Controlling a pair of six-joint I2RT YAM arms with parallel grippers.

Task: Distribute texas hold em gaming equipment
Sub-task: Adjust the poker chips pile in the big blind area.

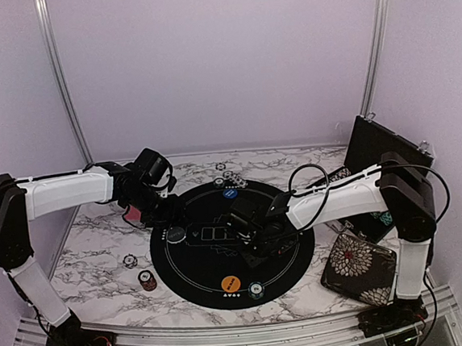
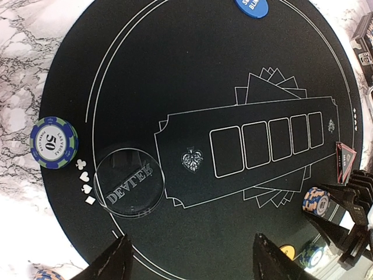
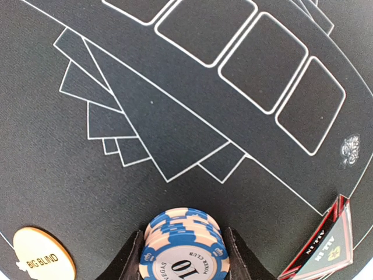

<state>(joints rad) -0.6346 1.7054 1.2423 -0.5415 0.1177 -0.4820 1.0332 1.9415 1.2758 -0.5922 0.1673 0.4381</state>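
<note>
A stack of blue-and-peach "10" poker chips (image 3: pixel 185 245) stands on the black round mat (image 1: pixel 199 273), with my right gripper (image 3: pixel 185 259) shut on it, one finger pressed to each side. The red-edged black triangle (image 3: pixel 323 248) lies just to its right and the orange "big blind" button (image 3: pixel 44 256) to its left. My left gripper (image 2: pixel 192 262) hovers open over the mat's left part, nothing between its fingers. Ahead of it lie the clear dealer disc (image 2: pixel 129 181) and a blue-green "50" chip (image 2: pixel 53 142). The blue button (image 2: pixel 251 6) sits at the mat's far edge.
The floral pouch (image 1: pixel 358 269) lies at the right front and the black case (image 1: pixel 379 156) stands at the back right. Loose chips (image 1: pixel 147 279) rest on the marble left of the mat, more chips (image 1: pixel 230 176) behind it. Pink-red cards (image 1: pixel 132 215) peek out under the left arm.
</note>
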